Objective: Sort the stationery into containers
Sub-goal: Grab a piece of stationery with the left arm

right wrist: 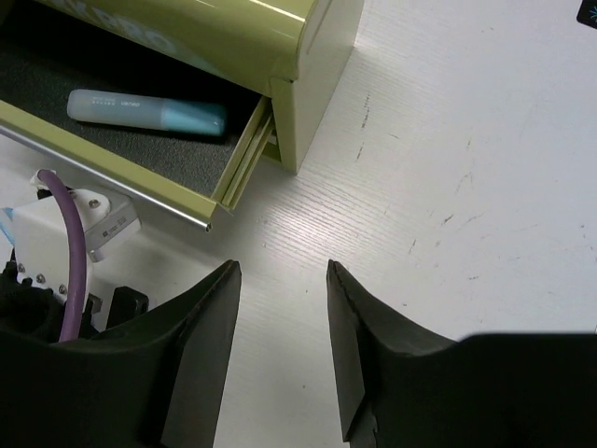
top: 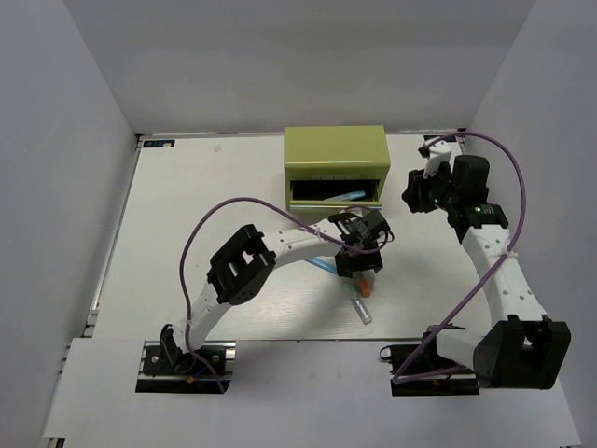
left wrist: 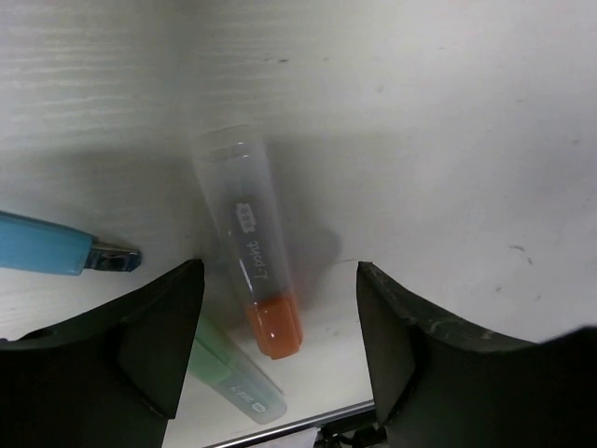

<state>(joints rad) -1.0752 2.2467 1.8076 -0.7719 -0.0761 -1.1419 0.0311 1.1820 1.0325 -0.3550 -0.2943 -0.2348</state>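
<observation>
The olive-green tool chest stands at the back centre with its lower drawer pulled open. A short light-blue marker lies inside the drawer, also seen from above. My left gripper is open and empty, hovering over the orange-capped marker, which lies on the table between its fingers. The green-capped marker lies beside it near the left finger. The thin blue pen lies to the left. My right gripper is open and empty, right of the chest.
The table's near edge runs close in front of the green-capped marker. The left arm's wrist and purple cable sit just in front of the open drawer. Grey walls enclose the table on three sides.
</observation>
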